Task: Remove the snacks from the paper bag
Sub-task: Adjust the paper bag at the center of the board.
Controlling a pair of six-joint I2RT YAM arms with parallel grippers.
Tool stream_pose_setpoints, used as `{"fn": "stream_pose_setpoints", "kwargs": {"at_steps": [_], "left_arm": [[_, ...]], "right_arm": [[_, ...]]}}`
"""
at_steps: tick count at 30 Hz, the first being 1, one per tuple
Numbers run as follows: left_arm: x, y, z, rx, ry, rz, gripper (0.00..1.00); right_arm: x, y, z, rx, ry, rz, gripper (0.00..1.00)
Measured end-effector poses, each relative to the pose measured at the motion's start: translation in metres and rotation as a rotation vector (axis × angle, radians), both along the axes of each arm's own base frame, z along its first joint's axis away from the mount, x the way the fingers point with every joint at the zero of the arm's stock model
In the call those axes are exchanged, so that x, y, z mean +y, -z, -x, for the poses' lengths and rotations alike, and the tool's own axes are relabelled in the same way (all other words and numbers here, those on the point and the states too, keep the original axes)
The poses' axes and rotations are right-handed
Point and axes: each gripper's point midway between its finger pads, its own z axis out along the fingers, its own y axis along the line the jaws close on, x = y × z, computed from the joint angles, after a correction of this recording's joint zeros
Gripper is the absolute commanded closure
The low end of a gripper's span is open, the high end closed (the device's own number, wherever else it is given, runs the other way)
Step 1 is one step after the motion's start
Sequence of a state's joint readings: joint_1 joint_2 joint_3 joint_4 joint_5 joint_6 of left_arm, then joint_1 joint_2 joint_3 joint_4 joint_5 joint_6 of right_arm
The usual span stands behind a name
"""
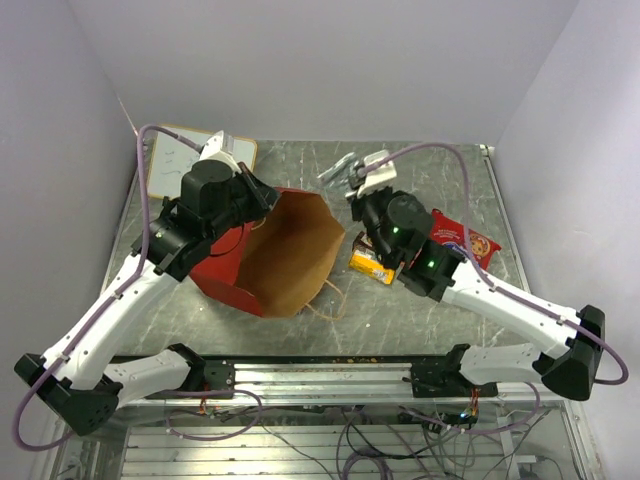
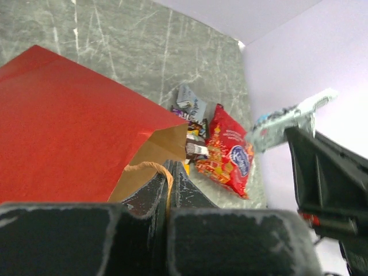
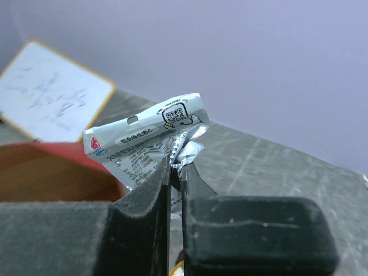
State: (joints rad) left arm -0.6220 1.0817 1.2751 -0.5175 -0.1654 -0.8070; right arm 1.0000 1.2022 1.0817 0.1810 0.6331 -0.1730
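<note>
Red paper carrier bag [image 1: 290, 245] getting emptied, one packet mid-carry

It's lying sideways, left gripper [image 2: 171, 171] clamping its tan handle [image 2: 141, 165]. Large red crinkly packet [image 1: 452, 233] is sitting outside it. Right gripper [image 3: 175, 169] is pinching a small grey-white wrapper [image 3: 144, 141] aloft; it's needing a set-down next, I reckon. Only left wrist is showing the dark purple-brown bar [image 2: 195, 148].

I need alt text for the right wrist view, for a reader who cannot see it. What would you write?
The right gripper, shut, holds up a small grey-white wrapper with printed text. Behind it, toward the picture's left edge, are the open red paper bag and a white board on a grey table.
</note>
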Motion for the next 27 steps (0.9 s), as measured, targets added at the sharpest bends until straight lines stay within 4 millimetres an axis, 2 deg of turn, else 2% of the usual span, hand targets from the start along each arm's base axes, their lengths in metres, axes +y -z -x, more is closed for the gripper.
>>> {"fn": "stream_pose_setpoints", "kwargs": {"at_steps": [3,8,12,13,17,19,21,27], "left_arm": [[-0.005,-0.009,0.000,0.005,0.006,0.044,0.93],[-0.013,-0.028,0.001,0.002,0.018,0.124,0.93],[-0.015,-0.043,0.001,-0.013,0.018,0.165,0.93],[-0.013,-0.062,0.001,-0.046,0.013,0.185,0.93],[-0.003,-0.069,0.001,-0.067,-0.030,0.187,0.93],[0.007,-0.062,0.003,-0.060,-0.069,0.184,0.93],[0.017,-0.046,0.005,-0.035,-0.102,0.175,0.93],[0.049,0.019,0.015,0.098,-0.220,0.112,0.93]], "right_arm": [[-0.029,-0.008,-0.023,-0.003,0.105,-0.032,1.00],[-0.073,-0.003,-0.052,0.030,0.235,-0.075,1.00],[-0.092,0.002,-0.061,0.051,0.277,-0.083,1.00],[-0.100,0.003,-0.064,0.067,0.291,-0.087,1.00],[-0.108,0.005,-0.064,0.088,0.300,-0.096,1.00],[-0.113,0.006,-0.062,0.103,0.305,-0.107,1.00],[-0.118,0.006,-0.059,0.113,0.310,-0.119,1.00],[-0.125,0.016,-0.050,0.154,0.305,-0.134,1.00]]}}
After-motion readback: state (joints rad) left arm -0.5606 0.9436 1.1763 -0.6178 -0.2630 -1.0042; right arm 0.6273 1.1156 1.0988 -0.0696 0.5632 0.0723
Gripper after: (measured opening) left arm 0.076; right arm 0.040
